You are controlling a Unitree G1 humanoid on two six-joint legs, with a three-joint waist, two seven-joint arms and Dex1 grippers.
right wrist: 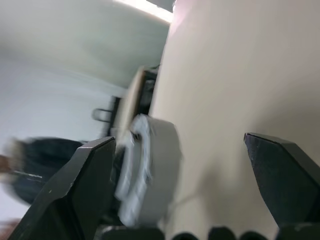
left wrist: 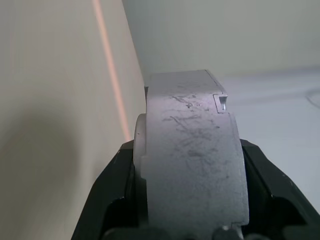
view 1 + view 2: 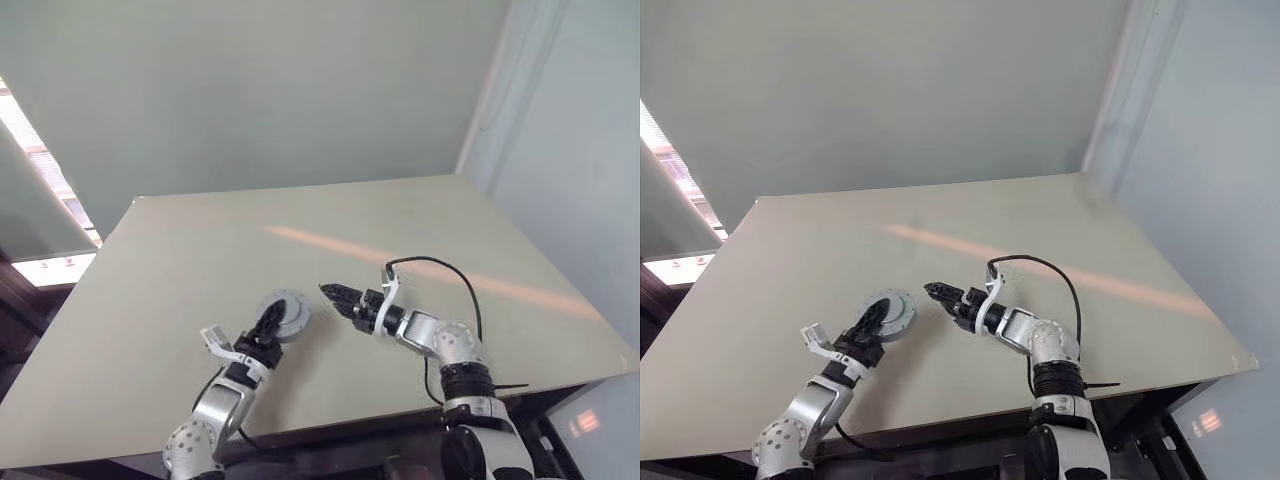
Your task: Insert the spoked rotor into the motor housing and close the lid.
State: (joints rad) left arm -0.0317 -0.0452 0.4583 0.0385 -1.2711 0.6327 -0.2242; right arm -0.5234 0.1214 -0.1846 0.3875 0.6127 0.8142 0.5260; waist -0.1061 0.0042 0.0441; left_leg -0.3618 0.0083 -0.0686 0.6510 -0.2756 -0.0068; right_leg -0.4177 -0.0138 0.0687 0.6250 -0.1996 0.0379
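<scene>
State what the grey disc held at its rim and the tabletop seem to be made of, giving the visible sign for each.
Grey disc: probably cast or machined metal with a matte finish; its dull grey rim carries fine dark scratches.
Tabletop: likely laminate or painted board; smooth, uniform beige with a soft sheen reflecting a light streak.

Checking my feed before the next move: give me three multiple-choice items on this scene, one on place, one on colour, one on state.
1. Where is the disc? A in the left gripper; B on a shelf; C on the floor.
2. Disc colour? A red; B grey; C blue.
3. Right gripper? A shut on the disc; B shut on nothing; C open, empty.

Key: A, black fingers flank its rim; B, its rim and face are grey; C, its fingers stand wide apart with nothing between.
</scene>
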